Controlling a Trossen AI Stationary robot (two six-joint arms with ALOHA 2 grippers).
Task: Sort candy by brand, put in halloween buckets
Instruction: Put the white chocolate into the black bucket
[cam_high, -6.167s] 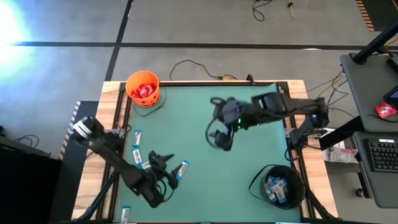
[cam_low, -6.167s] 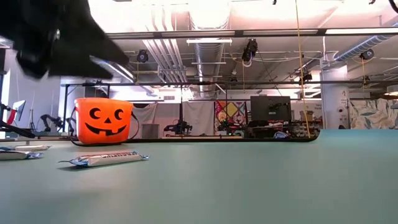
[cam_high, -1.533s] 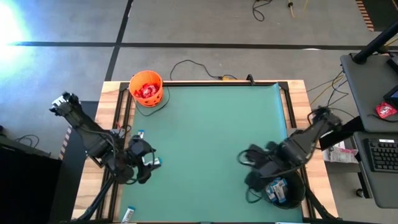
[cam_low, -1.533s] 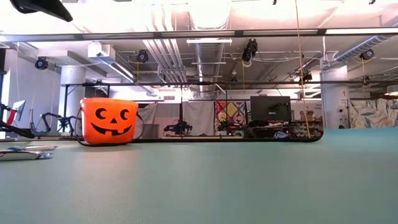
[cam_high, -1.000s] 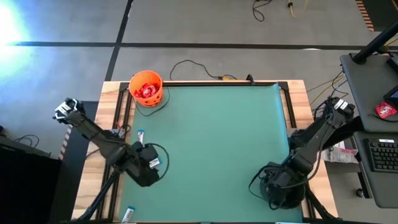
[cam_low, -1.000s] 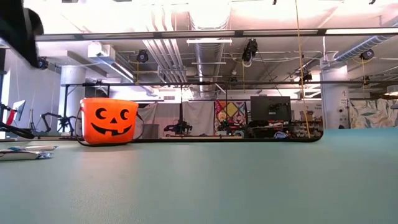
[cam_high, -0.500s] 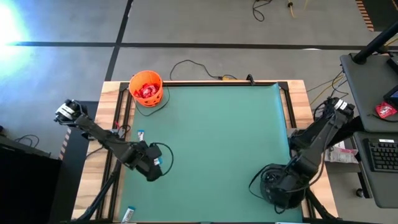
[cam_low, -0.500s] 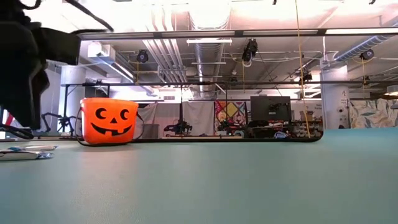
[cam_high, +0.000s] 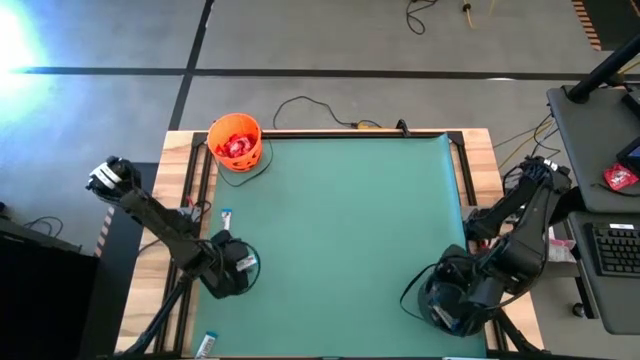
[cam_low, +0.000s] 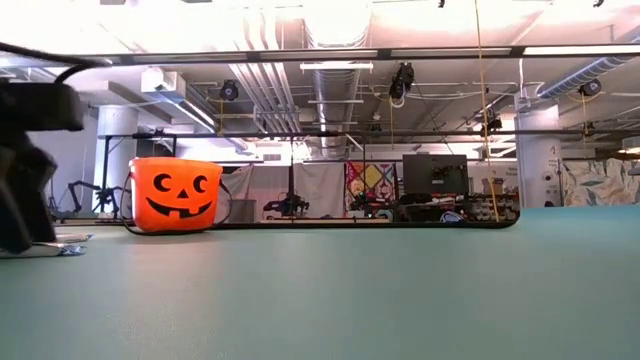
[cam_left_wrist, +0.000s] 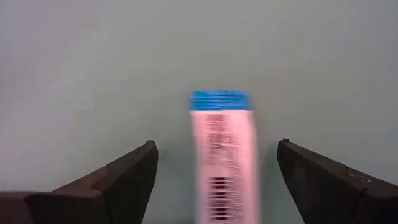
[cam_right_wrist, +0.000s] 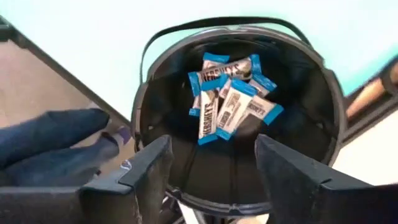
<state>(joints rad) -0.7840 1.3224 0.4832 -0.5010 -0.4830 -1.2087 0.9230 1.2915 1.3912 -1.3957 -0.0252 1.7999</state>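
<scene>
My left gripper (cam_high: 236, 268) (cam_left_wrist: 216, 163) is open and low over the table's left side. Its fingers stand on either side of a slim blue-and-white candy bar (cam_left_wrist: 224, 158) that lies flat on the green mat, without touching it. My right gripper (cam_high: 455, 300) (cam_right_wrist: 211, 186) is open and hangs above the black bucket (cam_right_wrist: 186, 81) at the near right corner. Several blue-and-white bars (cam_right_wrist: 229, 99) lie inside that bucket. The orange jack-o'-lantern bucket (cam_high: 235, 142) (cam_low: 172, 193) stands at the far left corner and holds red packets.
Another blue-and-white bar (cam_high: 226, 215) lies on the mat's left side, beyond my left gripper. One more (cam_high: 205, 345) lies by the near left edge. A cable (cam_high: 310, 108) runs along the far edge. The mat's middle (cam_high: 350, 230) is bare.
My left gripper has come down toward the table over the bar on the left side, after a short swing toward the table's right and back. My right gripper has moved from over the mat's middle to above the black bucket, coming down on the way.
</scene>
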